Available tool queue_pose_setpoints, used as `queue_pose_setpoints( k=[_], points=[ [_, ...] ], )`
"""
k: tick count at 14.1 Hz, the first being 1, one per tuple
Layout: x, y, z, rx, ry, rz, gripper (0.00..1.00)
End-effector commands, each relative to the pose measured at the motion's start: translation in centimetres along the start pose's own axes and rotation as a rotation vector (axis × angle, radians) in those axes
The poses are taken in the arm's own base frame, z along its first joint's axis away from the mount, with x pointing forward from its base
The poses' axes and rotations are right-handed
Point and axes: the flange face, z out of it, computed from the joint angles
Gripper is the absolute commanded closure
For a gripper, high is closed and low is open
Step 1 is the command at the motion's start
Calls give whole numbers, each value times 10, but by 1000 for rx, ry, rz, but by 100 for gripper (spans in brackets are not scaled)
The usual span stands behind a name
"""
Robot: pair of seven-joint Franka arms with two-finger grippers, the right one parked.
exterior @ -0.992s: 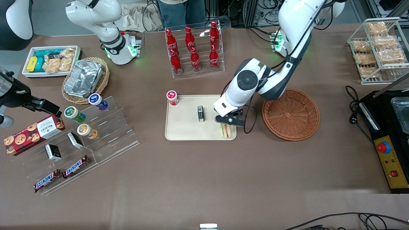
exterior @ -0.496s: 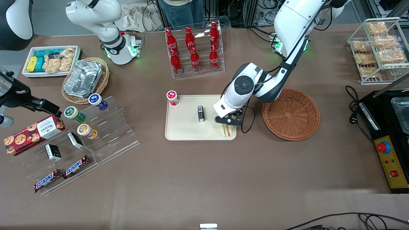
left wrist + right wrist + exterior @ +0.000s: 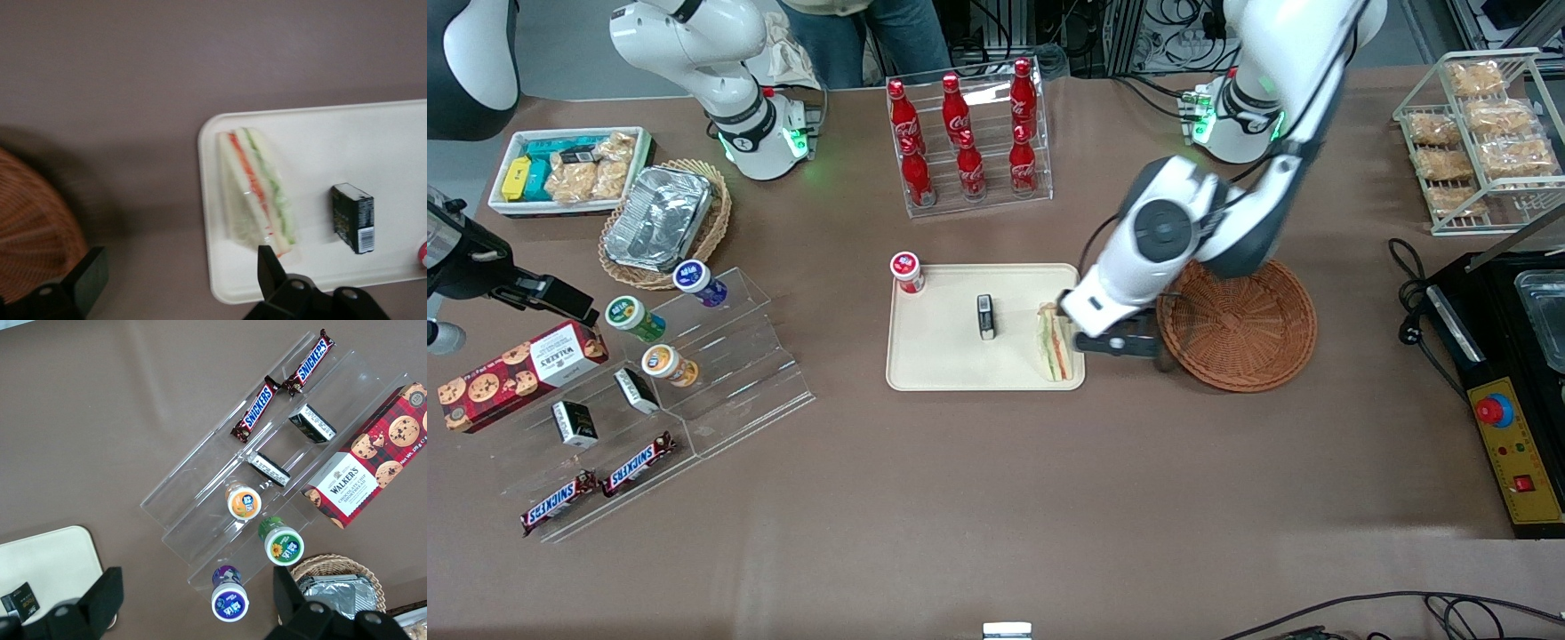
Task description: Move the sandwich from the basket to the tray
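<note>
So the sandwich [image 3: 1054, 343] was sitting on the tray [image 3: 943, 356], tucked right up against the tray's short edge at the working arm's end, with its pointed end close to the corner nearest the front camera. In the wrist view the sandwich [image 3: 257, 191] lay flat with its red and green layers showing, just inside the tray's [image 3: 320, 133] rounded rim.

The gripper [image 3: 1129, 345] hung above the strip of bare table between the tray and the basket [image 3: 1238, 318], apart from the sandwich. Its jaws were spread wide with nothing between them; in the wrist view one of the fingertips [image 3: 270, 263] showed over the tray's edge near the sandwich and the other over the table beside the basket [image 3: 33, 233].

The basket looked empty and sat near the tray's short edge, so that gap was fairly narrow. On the tray, a small black box [image 3: 984, 316] stood near the middle, well apart from the sandwich, and a red-capped cup [image 3: 907, 271] sat at the corner toward the parked arm's end. Lots of bare tray around the box, and a big stretch of bare brown table [image 3: 996, 498] nearer the front camera.
</note>
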Motion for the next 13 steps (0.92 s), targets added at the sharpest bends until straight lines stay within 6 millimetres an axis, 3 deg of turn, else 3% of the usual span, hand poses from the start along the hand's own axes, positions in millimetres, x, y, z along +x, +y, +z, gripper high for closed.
queue_pose_setpoints(
  k=[1,4,6,8,10,13],
  points=[
    [7,-56,-59,14,21,-1,1],
    [11,-109,-104,41,57,12,1],
    [21,-159,-129,55,82,53,1],
    [17,-175,-150,68,105,85,1],
    [14,-205,-164,160,113,66,1],
    [13,-228,-168,254,105,54,0]
  ],
)
